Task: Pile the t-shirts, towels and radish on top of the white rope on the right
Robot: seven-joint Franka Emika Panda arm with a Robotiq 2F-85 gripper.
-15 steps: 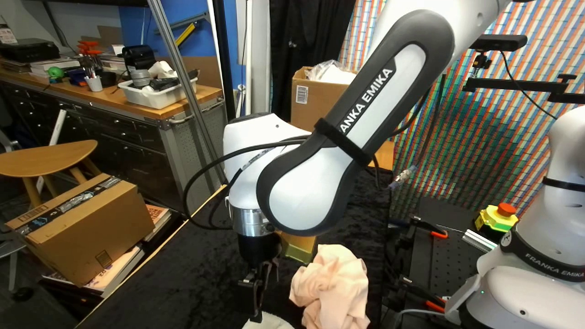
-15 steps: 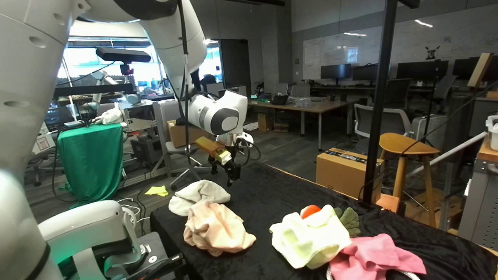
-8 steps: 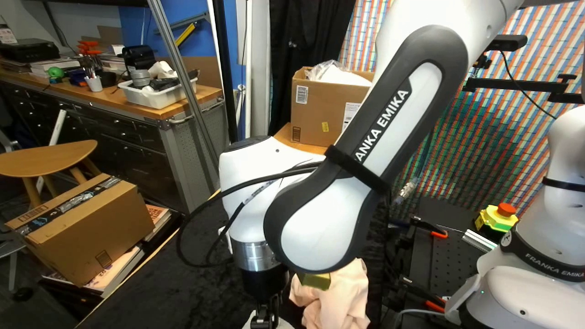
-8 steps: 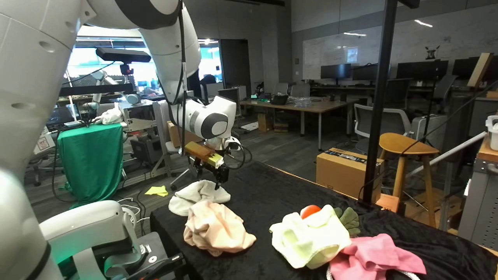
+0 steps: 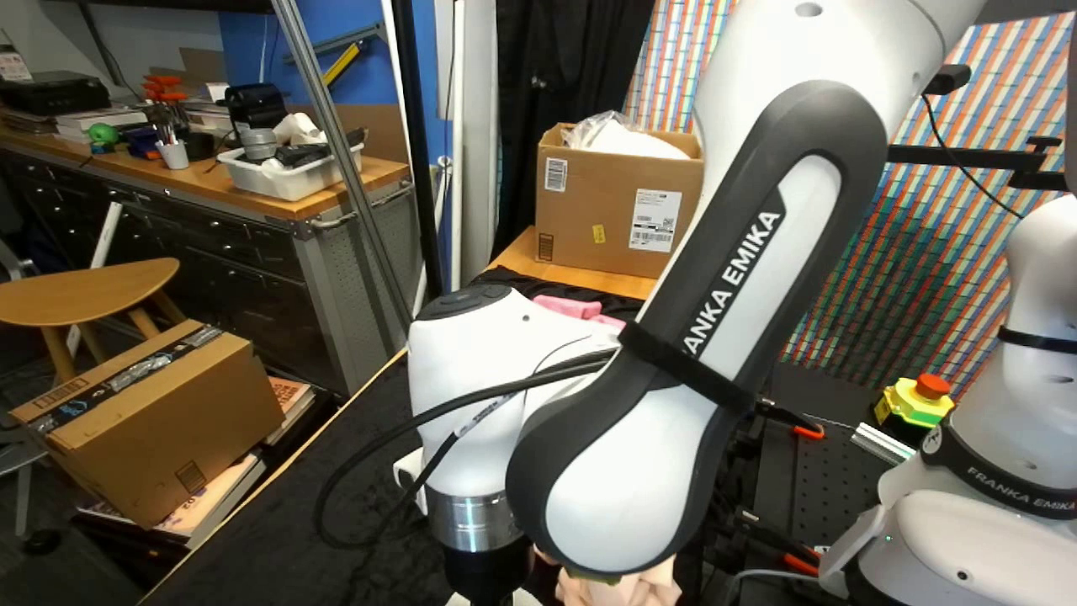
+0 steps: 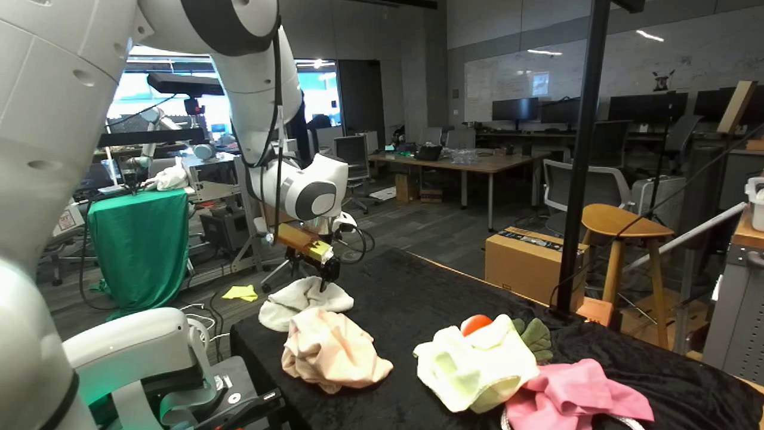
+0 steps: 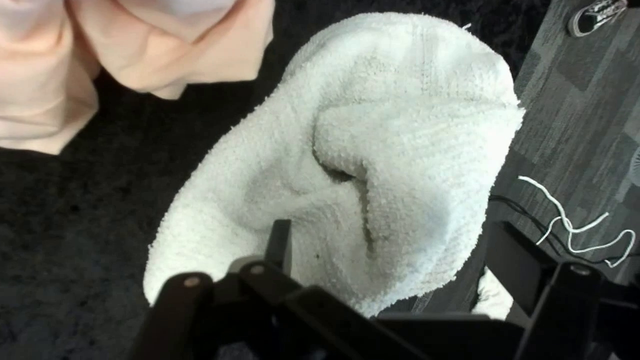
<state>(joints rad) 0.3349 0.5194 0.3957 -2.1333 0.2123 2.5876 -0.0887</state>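
White towel (image 6: 300, 300): at far left in an exterior view, not yet piled. Gripper (image 7: 398, 250): just lowered toward the towel, jaws set wide apart, nothing clamped; whether contact is made cannot be told. By this descent a grasp is presumably being prepared. Peach cloth (image 6: 331, 351): left, nearer; transfer apparently still required. Radish (image 6: 476, 324): right of centre, partly hidden by the yellow cloth (image 6: 477, 365). Pink cloth (image 6: 579, 393): near right, laid over the white rope (image 6: 628, 422), a stretch of which is exposed.

The arm (image 5: 730, 307) is sitting at a slant, its wrist (image 5: 480, 463) is pointing pretty much straight down, and the gripper (image 7: 395, 230) is hanging there, jaws sitting super wide.
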